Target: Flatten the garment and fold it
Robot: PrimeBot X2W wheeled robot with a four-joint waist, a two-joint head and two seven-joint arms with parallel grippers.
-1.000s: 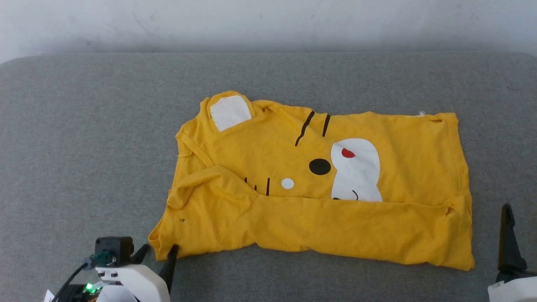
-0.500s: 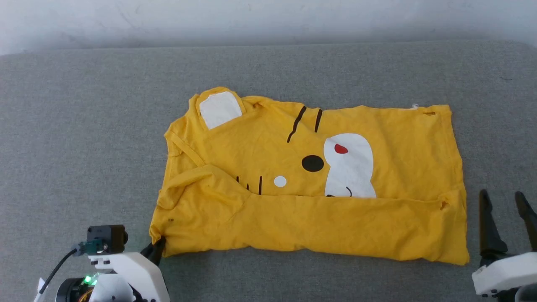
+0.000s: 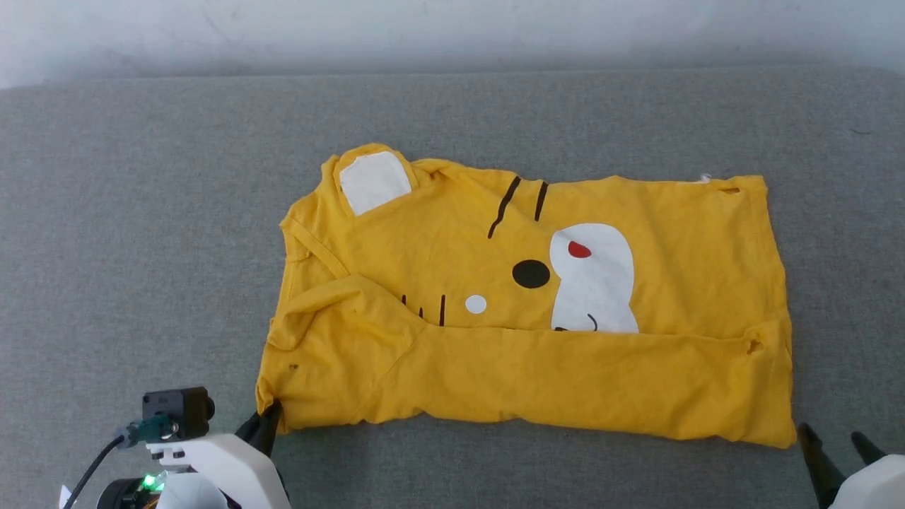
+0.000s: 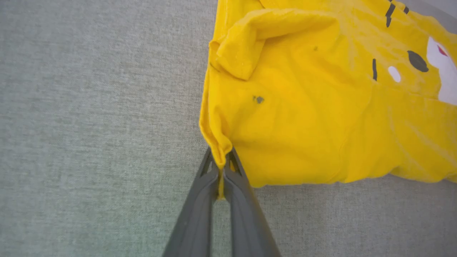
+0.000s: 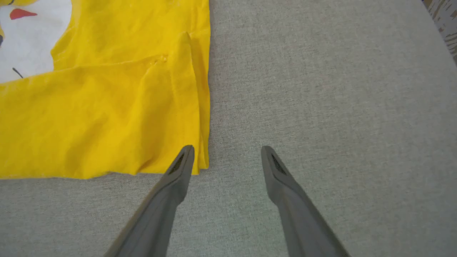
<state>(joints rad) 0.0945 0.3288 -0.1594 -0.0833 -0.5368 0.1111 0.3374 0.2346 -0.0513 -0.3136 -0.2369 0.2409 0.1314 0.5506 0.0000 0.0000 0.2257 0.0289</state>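
While shirt (image 3: pixel 657 233) lies half folded: corner-grabbing step.
Left gripper (image 4: pixel 221 160): pinching lower-left corner.
Right gripper (image 5: pixel 227 153): spread, beside lower-right corner.
Next: likely right closes on cloth.

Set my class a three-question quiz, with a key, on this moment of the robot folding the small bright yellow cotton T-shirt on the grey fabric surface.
1. True or false: the left gripper is shut on a corner of the small bright yellow cotton T-shirt.
2. The right gripper is: A) open, by the shirt's near right corner; B) shut on the hem; C) resting on the face print.
3. Which edge of the shirt is folded over the bottom of the white muzzle print?
Key: 1 true; 2 A; 3 the near edge, towards the robot.
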